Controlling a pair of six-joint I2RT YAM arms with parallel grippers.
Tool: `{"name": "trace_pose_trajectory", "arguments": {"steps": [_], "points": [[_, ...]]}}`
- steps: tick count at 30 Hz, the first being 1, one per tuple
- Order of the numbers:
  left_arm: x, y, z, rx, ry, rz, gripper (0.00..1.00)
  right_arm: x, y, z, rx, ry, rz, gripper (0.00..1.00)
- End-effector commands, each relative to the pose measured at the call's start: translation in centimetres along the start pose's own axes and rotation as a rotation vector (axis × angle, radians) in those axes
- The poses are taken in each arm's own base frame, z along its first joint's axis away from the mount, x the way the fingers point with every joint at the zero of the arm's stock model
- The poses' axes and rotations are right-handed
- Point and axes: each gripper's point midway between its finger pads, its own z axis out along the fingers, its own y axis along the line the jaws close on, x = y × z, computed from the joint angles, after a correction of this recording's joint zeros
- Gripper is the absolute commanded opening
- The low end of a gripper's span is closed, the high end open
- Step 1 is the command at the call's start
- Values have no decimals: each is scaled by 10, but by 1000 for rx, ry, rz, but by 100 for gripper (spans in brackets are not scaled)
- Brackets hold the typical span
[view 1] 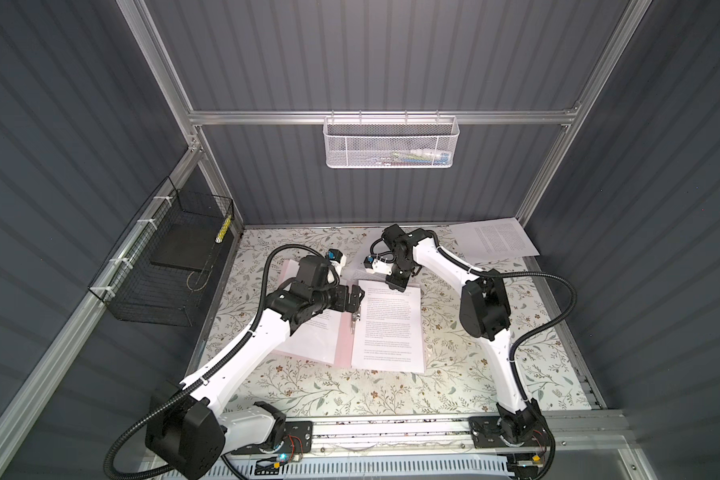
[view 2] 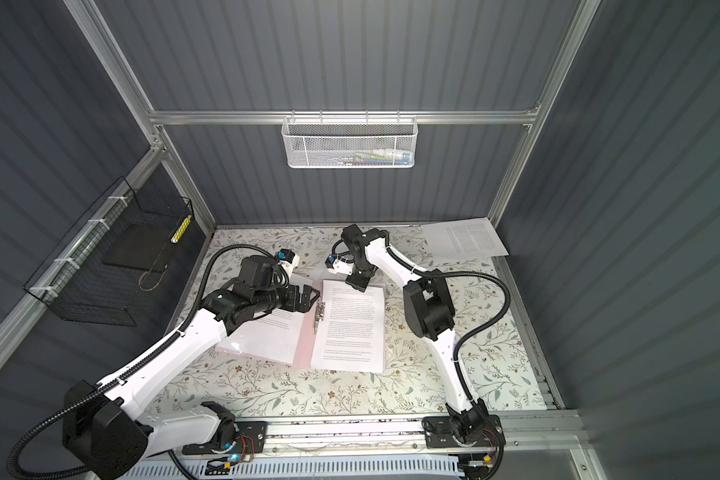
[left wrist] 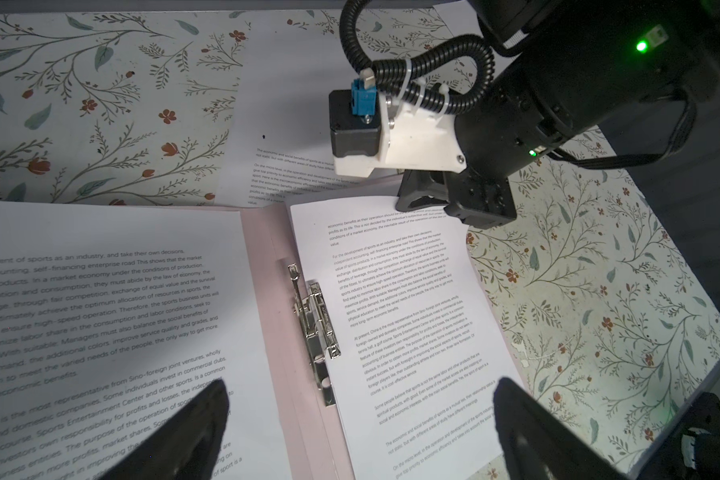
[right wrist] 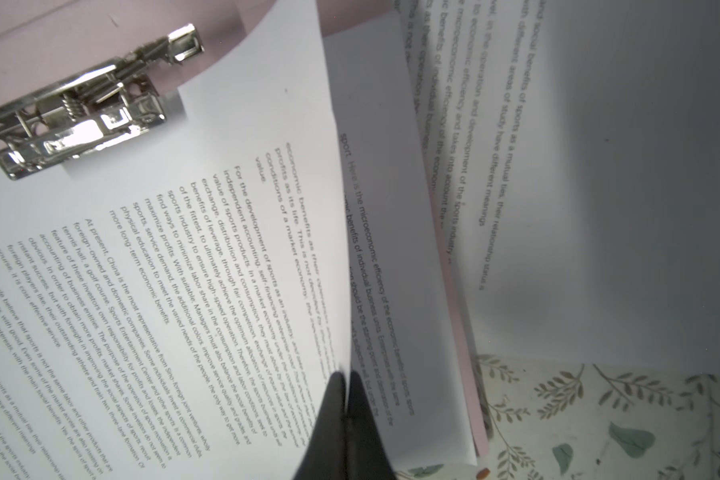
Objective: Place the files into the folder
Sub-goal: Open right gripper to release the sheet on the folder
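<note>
Lying open on your flowery table (view 1: 350, 390), inside gray walls (view 1: 391, 62), one pink folder (view 1: 344, 340) is holding white files (view 1: 391, 328) with tiny black words on both halves. Your left gripper (view 1: 356, 300) is hanging spread wide above it. Your right gripper (right wrist: 345, 395) is pinching the top sheet (right wrist: 233, 232). Two loose sheets (view 1: 495, 241) are lying behind, two baskets (view 1: 391, 143) hanging on walls.

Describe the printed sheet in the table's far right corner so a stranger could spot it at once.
Start at the floral-patterned table. In its far right corner, one printed sheet lies alone. Unlike the other sheets, which rest on or beside the pink folder mid-table, it sits well clear of it.
</note>
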Motion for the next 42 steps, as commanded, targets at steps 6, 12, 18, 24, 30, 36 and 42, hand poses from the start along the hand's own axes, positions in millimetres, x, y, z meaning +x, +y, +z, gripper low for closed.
{"name": "trace_pose_trajectory", "arguments": {"steps": [6, 12, 18, 24, 30, 36, 42], "points": [[8, 1, 4, 11, 21, 17, 100, -5, -1, -1, -4, -12, 31, 0], [10, 1, 5, 9, 24, 17, 100, -9, -6, -1, 16, -31, 48, 21], [11, 2, 6, 6, 28, 17, 100, -11, -7, -2, 13, -41, 63, 27], [13, 2, 8, 9, 33, 15, 100, -11, -12, -1, 23, -50, 87, 26], [14, 3, 8, 7, 32, 16, 100, -16, -10, 1, -9, -68, 88, 10], [15, 3, 10, 10, 39, 19, 100, -16, -14, -3, 1, -85, 126, 11], [25, -26, 8, 139, 125, 16, 100, -30, -22, -49, 50, -334, 261, 82]]}}
